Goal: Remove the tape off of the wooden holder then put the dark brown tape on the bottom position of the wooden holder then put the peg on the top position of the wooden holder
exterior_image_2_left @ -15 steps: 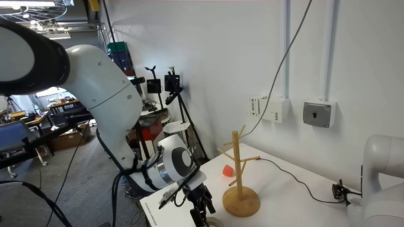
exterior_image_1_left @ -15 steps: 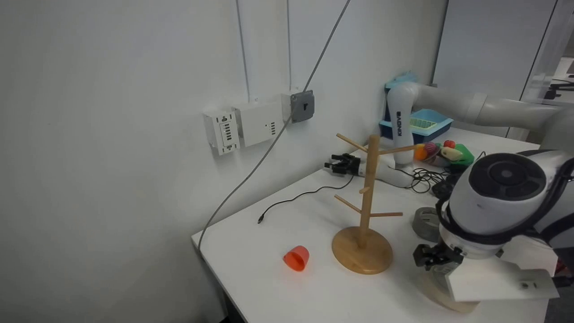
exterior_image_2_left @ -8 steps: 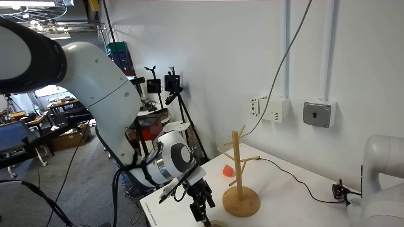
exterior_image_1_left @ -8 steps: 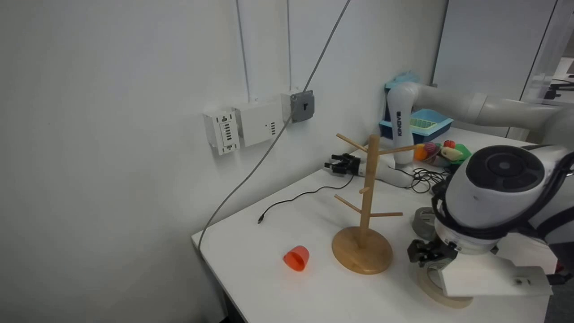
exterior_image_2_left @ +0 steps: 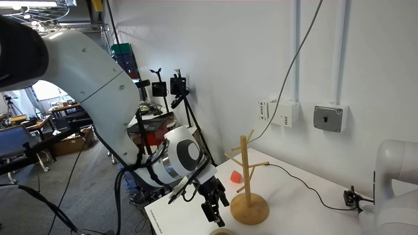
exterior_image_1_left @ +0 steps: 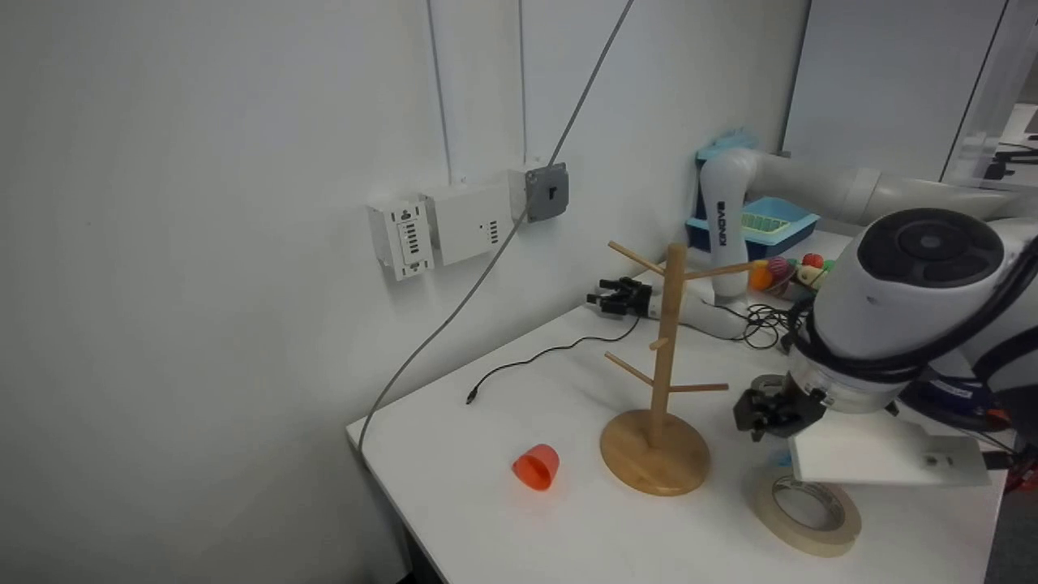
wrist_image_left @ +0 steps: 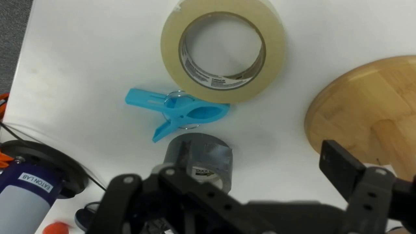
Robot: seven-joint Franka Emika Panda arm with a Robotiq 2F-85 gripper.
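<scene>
The tape, a cream-beige ring, lies flat on the table; it also shows in both exterior views. The peg, a light blue clip, lies against the ring's edge; only a bit shows in an exterior view. The dark brown tape, a grey roll, stands beside the peg, partly hidden by a finger. The wooden holder stands upright with bare arms; it shows in both exterior views. My gripper is open and empty above the table, between the roll and the holder's base.
An orange-red cup lies beyond the holder. A black cable runs across the table. Another arm's gripper rests near the wall. A tray and toy food stand at the back. The holder's slanted arms stick out.
My gripper has risen away from the beige ring and back toward the grey roll. The ring stays on the table and shows more fully. The holder has not moved.
</scene>
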